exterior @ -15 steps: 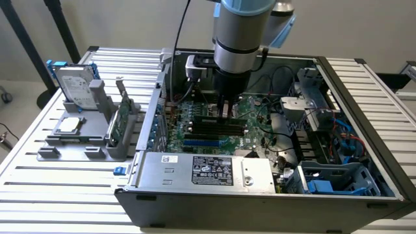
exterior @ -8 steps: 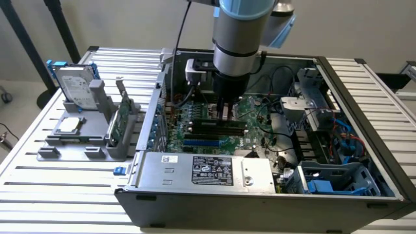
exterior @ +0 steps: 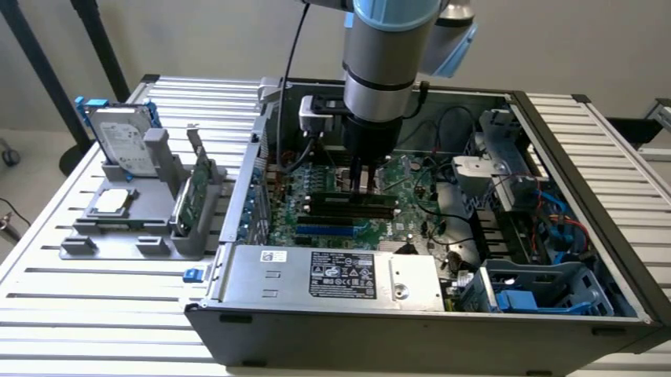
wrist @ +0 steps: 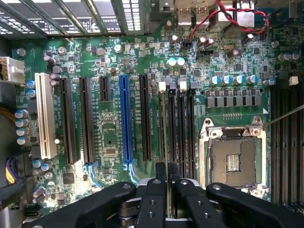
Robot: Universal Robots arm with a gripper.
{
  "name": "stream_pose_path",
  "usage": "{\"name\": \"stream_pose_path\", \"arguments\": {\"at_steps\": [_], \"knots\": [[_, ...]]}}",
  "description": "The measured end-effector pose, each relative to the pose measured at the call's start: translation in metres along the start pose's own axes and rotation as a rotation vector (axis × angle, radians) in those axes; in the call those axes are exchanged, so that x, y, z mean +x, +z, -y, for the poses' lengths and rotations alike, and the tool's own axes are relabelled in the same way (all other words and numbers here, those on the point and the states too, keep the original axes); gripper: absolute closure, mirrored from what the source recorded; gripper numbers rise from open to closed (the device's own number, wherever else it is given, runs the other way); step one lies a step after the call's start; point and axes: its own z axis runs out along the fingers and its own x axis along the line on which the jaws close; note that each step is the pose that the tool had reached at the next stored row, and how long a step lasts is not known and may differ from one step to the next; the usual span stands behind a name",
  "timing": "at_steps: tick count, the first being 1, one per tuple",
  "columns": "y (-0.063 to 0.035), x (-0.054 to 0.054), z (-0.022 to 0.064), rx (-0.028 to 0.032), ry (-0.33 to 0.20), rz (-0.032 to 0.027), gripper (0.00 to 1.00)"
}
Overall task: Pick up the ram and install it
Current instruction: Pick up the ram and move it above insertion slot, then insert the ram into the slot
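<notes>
Slatted table [exterior: 94,314] under computer case [exterior: 419,322]

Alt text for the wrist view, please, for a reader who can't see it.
The gripper, shut on the ram, holds the thin stick edge-on over a black memory slot of the green motherboard. Beside the slots sits an empty silver processor socket; a blue slot and a white slot stand farther off.

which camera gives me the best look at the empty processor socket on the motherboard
The wrist view. It looks straight down on the processor socket, so its open metal frame and bare contact square are plain, beside the memory slots. In the exterior view that part of the motherboard lies behind the arm and cables, so I cannot make the socket out.
</notes>
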Motion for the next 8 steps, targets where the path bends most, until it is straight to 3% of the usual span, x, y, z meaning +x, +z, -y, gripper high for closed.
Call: {"name": "stream_pose_path", "arguments": {"at_steps": [8], "knots": [[0.0000, 0.0000, 0.0000, 0.0000, 0.000, -0.0001, 0.86]]}}
